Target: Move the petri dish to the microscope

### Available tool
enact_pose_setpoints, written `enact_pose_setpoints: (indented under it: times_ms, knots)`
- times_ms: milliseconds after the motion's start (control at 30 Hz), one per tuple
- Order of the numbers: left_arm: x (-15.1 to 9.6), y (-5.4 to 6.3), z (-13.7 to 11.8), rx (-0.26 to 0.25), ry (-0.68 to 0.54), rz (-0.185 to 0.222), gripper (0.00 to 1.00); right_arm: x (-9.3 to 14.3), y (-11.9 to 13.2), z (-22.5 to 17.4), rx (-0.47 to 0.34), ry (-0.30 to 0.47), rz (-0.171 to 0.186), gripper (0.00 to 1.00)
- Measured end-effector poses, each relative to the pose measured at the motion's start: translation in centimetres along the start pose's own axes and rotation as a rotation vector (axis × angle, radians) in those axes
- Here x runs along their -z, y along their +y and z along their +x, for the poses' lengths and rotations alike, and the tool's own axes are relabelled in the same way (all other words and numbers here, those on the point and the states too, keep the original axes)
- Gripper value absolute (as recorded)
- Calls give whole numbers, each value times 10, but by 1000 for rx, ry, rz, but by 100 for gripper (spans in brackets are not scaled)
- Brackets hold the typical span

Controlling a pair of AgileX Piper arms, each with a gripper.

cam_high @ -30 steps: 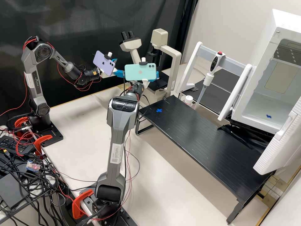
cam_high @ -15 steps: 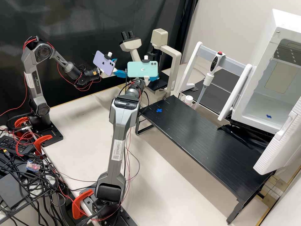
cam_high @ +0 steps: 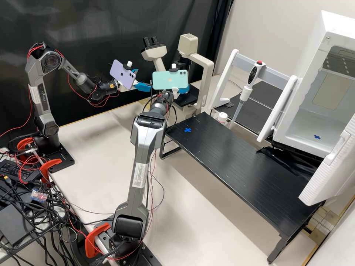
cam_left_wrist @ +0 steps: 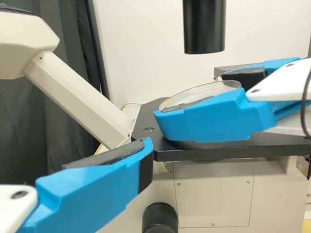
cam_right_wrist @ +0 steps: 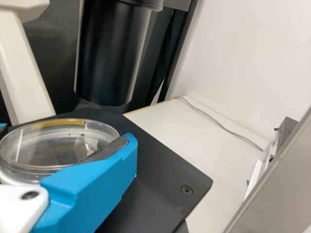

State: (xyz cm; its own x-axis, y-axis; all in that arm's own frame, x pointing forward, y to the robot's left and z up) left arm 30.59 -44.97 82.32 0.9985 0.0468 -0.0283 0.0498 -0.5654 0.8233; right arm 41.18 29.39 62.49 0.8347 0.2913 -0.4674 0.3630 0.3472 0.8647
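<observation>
Two dark grey PiPER arms reach into the upper middle of the high view: the left arm comes from the left side, the right arm from the lower middle. Between their wrists and the back wall stands the cream inverted microscope, its flat black stage spread across the middle and lower part of the right wrist view. Over that stage hangs a black condenser barrel.

On the left arm, the left gripper is spread wide with nothing in it, just beside the stage. The right gripper is open around the clear petri dish, its fingers at opposite sides above the stage, below the barrel. I can't tell whether the dish touches the stage anywhere.

The step in hand, I'd judge, is setting the dish down, and the job looks close to finished. From the left wrist view the dish looks a little canted, so it wants to lie level before the hand leaves. Keep it well inside the stage edge and clear of the barrel. Let the whole base bear, then keep both fingers apart and draw straight back; one finger lingering could drag the dish or lift its rim.
</observation>
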Motion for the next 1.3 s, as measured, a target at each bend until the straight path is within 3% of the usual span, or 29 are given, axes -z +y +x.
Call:
enact_pose_setpoints:
  times_ms: [433, 667, 933, 1033, 1167, 1300]
  knots:
    - [0, 0, 0, 0, 0, 0, 100, -6, 2, 3, 7, -11, 7, 100]
    - [0, 0, 0, 0, 0, 0, 100, -13, 0, -5, 11, -2, 30, 100]
    - [0, 0, 0, 0, 0, 0, 100, -21, -4, -60, 33, 54, 45, 100]
    - [0, 0, 0, 0, 0, 0, 100, -23, -3, -98, 7, 110, 44, 100]
    - [0, 0, 0, 0, 0, 0, 100, -24, 11, -134, -92, 191, 61, 100]
    - [0, 0, 0, 0, 0, 0, 100, -39, 16, -186, -202, 249, 50, 100]
